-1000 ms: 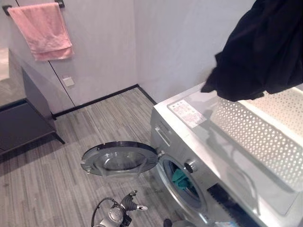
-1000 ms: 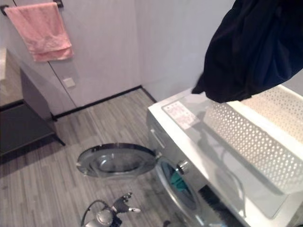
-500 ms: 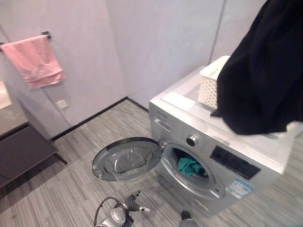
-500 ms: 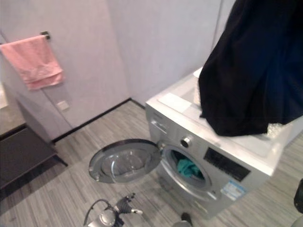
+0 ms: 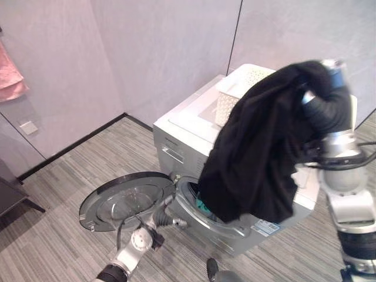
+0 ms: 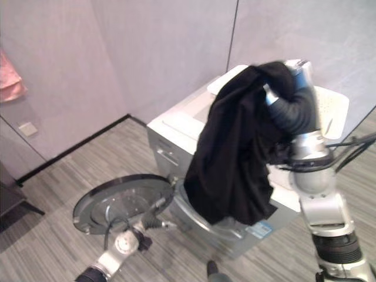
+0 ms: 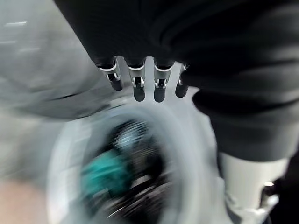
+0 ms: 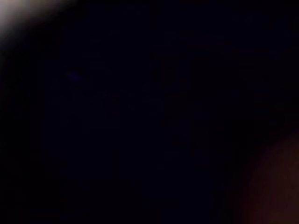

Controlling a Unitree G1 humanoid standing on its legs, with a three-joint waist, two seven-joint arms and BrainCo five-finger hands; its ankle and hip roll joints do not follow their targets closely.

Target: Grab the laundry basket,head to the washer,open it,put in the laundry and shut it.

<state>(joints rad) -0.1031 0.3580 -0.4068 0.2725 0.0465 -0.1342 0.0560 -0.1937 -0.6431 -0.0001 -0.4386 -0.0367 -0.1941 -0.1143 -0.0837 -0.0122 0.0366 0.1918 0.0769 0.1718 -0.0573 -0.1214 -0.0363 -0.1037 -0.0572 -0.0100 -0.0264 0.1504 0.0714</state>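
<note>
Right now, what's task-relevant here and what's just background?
Job: black garment draped over right hand; washer, its open door; teal laundry in drum; white basket on top; left hand.
Lying about: pink towel; wall socket.

Black garment (image 8: 149, 121) covers view; pale patch at corner.

Pale grey walls (image 5: 147, 53), striped grey plank floor (image 5: 64, 176).

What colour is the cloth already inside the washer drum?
Teal green. The cloth shows best in the left wrist view, inside the drum.
</note>
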